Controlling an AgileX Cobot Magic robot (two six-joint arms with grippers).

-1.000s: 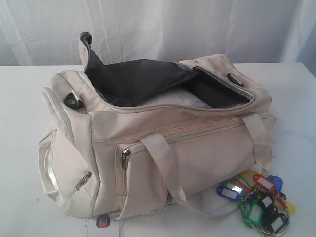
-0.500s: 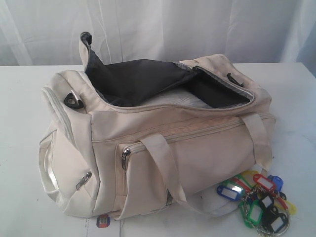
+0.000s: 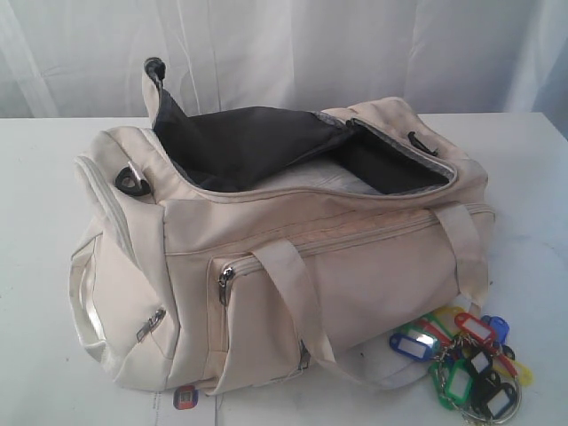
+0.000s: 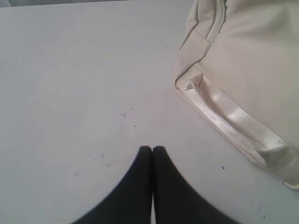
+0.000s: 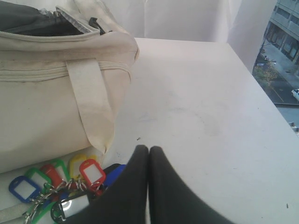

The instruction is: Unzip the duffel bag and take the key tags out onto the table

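1. Status. The duffel bag (image 3: 311, 266) lay on the desk (image 3: 35, 177) with its top zipper (image 3: 390, 142) open and the dark lining (image 3: 248, 146) exposed. The key tags (image 3: 461, 359) lay on the desk just beside the bag's near corner on my right side, outside the bag.

2. Claw state. My left claw (image 4: 152, 149) was shut tight with nothing between its tips. It hung over bare desk near the bag's end handle, apart from the fabric. My right claw (image 5: 148, 149) was likewise closed and empty. It hung just beside the key tags, and one finger hid part of a blue tag.

3. Step in hand. I judged both required operations done: bag unzipped, tags out. The step in hand was the closing one.

4. Next move. I judged that no further grasp was needed. Any retreat of the right claw called for a path clear of the tag rings, so as not to drag the bunch.

5. Inventory.
- Duffel bag: one.
- Key tags: one bunch, about ten tags in blue, red, green, yellow and black. Overlap prevented an exact count.
- Claws: two.
- Round red-blue sticker (image 3: 185, 397): one, at the bag's near edge.
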